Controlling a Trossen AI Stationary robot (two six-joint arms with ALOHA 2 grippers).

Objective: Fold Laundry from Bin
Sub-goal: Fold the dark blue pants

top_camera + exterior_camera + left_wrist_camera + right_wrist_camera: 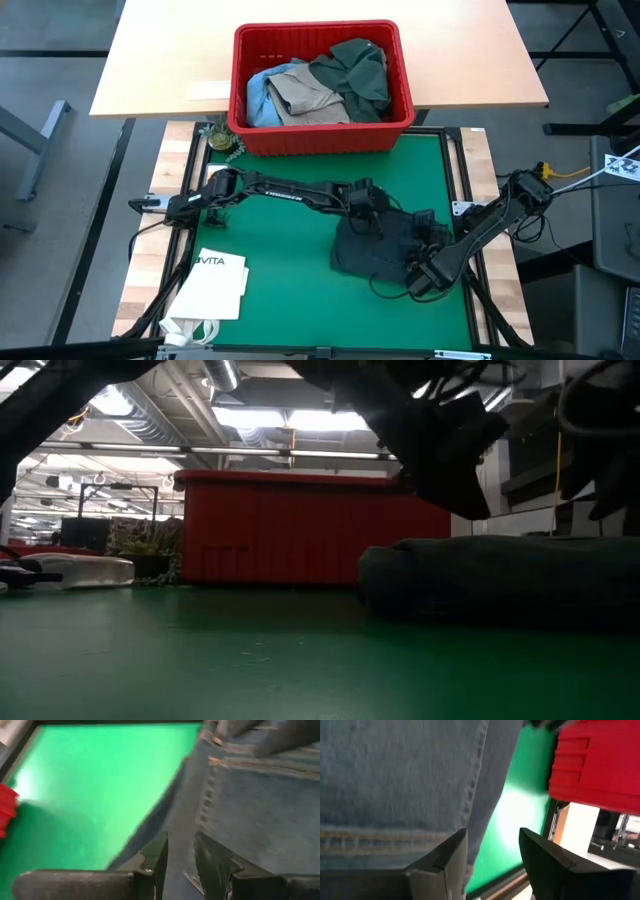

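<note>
Dark navy-grey trousers (375, 255) (500, 575) lie as a flat bundle on the right half of the green mat (270, 250). My left gripper (372, 212) (181, 837) hangs just above their far edge, open by a narrow gap with only cloth (260, 810) showing below it. My right gripper (418, 280) (492, 832) hangs over their near right part (395, 780), open wide, nothing between its fingers. The red bin (320, 135) (300, 525) stands at the mat's far edge and holds a dark green shirt (355, 70), a khaki garment (305, 95) and a light blue one (258, 95).
A white paper bag printed VITA (215, 285) lies at the mat's near left corner. A small plant (222, 138) sits by the bin's left end. Bare mat stretches left of the trousers. A light wooden table (160, 70) lies behind the bin.
</note>
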